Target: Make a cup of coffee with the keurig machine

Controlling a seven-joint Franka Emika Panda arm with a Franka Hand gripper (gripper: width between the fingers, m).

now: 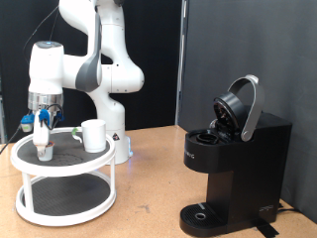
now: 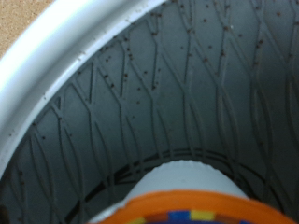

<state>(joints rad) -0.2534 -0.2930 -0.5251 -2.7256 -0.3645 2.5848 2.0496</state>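
Two tiers on the white stand, and from the exterior view the gripper hangs over its top shelf, fingers pinching a small pod. The cup sits just beside; the keurig machine waits well apart, lid up. A loose pinch could drop the pod. Wrist view adds the shelf's ribbed grey mat, and the pod's orange rim, but no fingers.

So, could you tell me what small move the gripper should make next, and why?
Probably a straight lift: the gripper seems closed on the pod just above the round tray, and the keurig machine already stands with its lid open, ready to take it.
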